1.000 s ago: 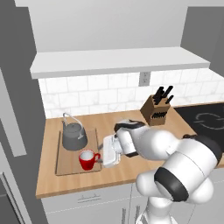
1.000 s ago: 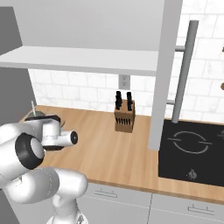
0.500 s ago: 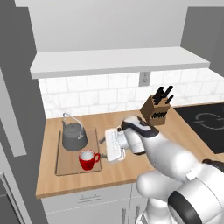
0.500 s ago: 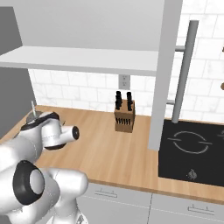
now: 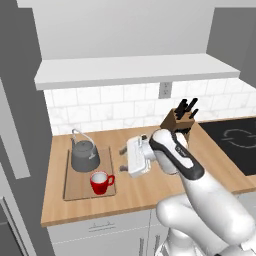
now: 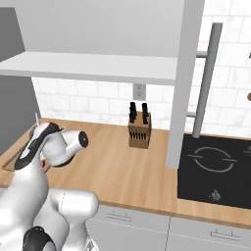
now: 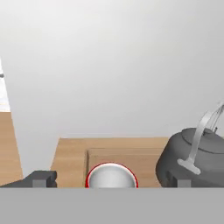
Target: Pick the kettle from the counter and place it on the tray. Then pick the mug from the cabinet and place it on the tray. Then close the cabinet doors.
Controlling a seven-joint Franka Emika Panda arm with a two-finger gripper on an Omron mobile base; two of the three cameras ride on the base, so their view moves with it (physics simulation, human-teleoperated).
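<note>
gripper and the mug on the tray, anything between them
Nothing: in the left base view only bare tray edge and counter separate the open gripper from the mug.

No readable text, labels, brands or numbers on anything in view.

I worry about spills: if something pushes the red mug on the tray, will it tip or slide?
The mug stands upright and looks squat, so it would likely slide rather than tip. The tray looks smooth, so little may hold it. It is probably rigid and light.
</note>
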